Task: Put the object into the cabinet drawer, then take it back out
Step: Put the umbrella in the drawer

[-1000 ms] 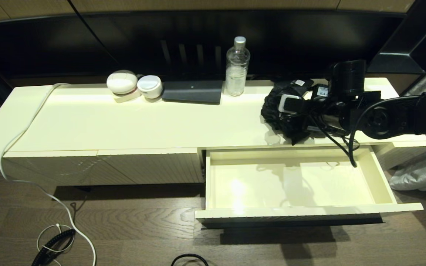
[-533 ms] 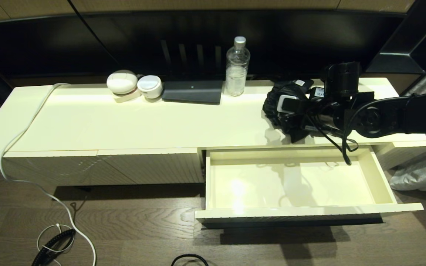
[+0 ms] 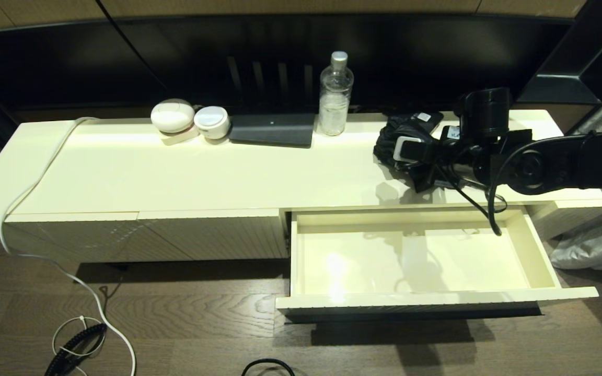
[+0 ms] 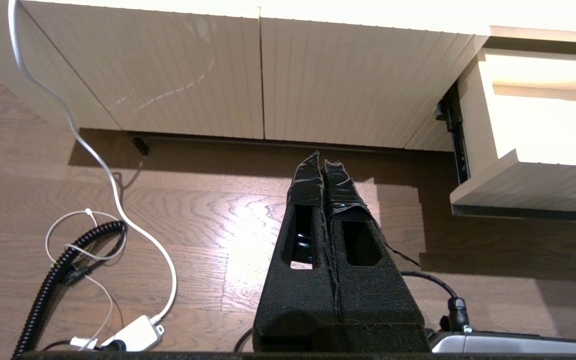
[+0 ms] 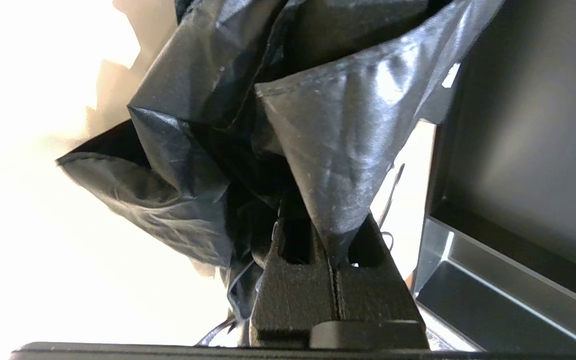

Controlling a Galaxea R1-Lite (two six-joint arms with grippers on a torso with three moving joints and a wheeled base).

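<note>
Up close, my right wrist view shows what the head view cannot: my right gripper (image 5: 335, 235) pinched tight on a glossy fold of the black umbrella (image 5: 268, 125), fingers nearly together with fabric between them. From the head view, at the right of the frame, that gripper (image 3: 411, 156) holds the umbrella (image 3: 392, 143) over the cream cabinet top (image 3: 201, 172), behind the open drawer (image 3: 536, 256). Nothing lies inside the drawer; only shadows fall on its smooth floor. My left wrist view shows my left gripper (image 4: 323, 167) closed on nothing, low over the wooden floor (image 4: 218, 210), with the drawer's corner (image 4: 528, 175) at the right edge. White labels sit near the umbrella, but I cannot read them.
</note>
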